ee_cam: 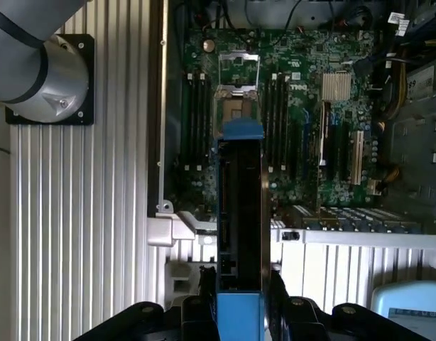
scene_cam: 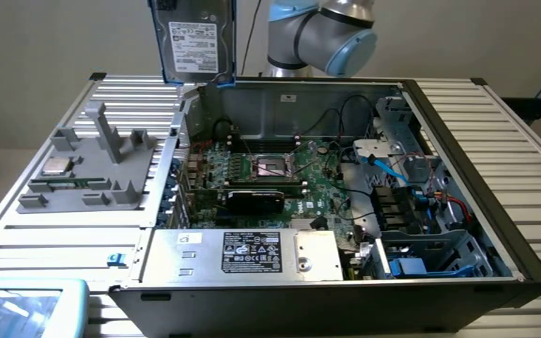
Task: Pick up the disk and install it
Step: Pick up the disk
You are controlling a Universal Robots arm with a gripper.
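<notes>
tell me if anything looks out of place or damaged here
Nothing looks spilled or damaged. The only thing out of its place is the disk, clamped upright in the gripper above the open computer case rather than seated inside it.

you see the disk (scene_cam: 195,41) in dull grey metal, its white paper label (scene_cam: 194,46), blue plastic frame (scene_cam: 166,60); table (scene_cam: 496,141) ribbed matt metal.

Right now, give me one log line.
gripper: shut on disk | disk: held upright above open computer case | installed: no
</notes>
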